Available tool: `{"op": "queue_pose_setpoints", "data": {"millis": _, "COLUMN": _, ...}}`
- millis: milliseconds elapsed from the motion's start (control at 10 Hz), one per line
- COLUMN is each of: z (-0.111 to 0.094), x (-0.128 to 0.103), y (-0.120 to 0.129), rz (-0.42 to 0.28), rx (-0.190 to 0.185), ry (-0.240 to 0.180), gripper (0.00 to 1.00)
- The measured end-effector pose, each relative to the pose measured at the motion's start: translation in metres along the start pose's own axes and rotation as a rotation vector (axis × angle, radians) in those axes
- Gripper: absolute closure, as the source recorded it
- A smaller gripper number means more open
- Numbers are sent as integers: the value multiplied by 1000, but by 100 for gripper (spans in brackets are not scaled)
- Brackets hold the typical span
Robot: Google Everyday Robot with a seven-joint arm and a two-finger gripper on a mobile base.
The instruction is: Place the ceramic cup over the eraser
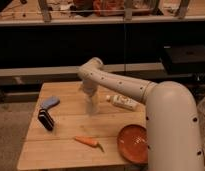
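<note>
The ceramic cup (92,110) is standing near the middle of the bench (66,150). Its long axis is pointing straight up, and its foot is appearing to rest on the wood. The gripper (90,102) is hanging directly above it and pointing down, at the end of the one arm, which is reaching in from the right of my view. The jaws are standing wide and seem to be coming down on both sides of the cup's upper part. I am not able to say whether they are touching it.

The dark block (46,120), which I am taking for the eraser, is lying well apart from the cup. It is to the left as I am looking and a little nearer to the front edge. I am judging that the coming move is turning on this direction: once gripped, the cup is needing to travel left and slightly forward, and then come down over the block.

A blue-grey flat thing (49,103) is lying just behind the block, so a carry going too far back is risking to meet it. The white bottle (123,102) is lying on its side to the right of the cup. The carrot (87,141) and the orange plate (133,145) are sitting toward the front, outside this path.
</note>
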Motion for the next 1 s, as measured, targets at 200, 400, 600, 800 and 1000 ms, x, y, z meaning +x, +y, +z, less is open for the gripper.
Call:
{"op": "queue_pose_setpoints", "data": {"millis": 200, "z": -1, "x": 0, "y": 0, "rz": -3, "rx": 0, "ry": 2, "gripper": 39}}
{"op": "queue_pose_setpoints", "data": {"millis": 400, "z": -1, "x": -1, "y": 1, "rz": -5, "rx": -1, "ry": 3, "gripper": 52}}
{"op": "queue_pose_setpoints", "data": {"millis": 600, "z": -1, "x": -1, "y": 1, "rz": -9, "rx": 0, "ry": 4, "gripper": 53}}
{"op": "queue_pose_setpoints", "data": {"millis": 800, "z": -4, "x": 0, "y": 0, "rz": -14, "rx": 2, "ry": 6, "gripper": 64}}
{"op": "queue_pose_setpoints", "data": {"millis": 1000, "z": -10, "x": 2, "y": -3, "rz": -17, "rx": 7, "ry": 8, "gripper": 85}}
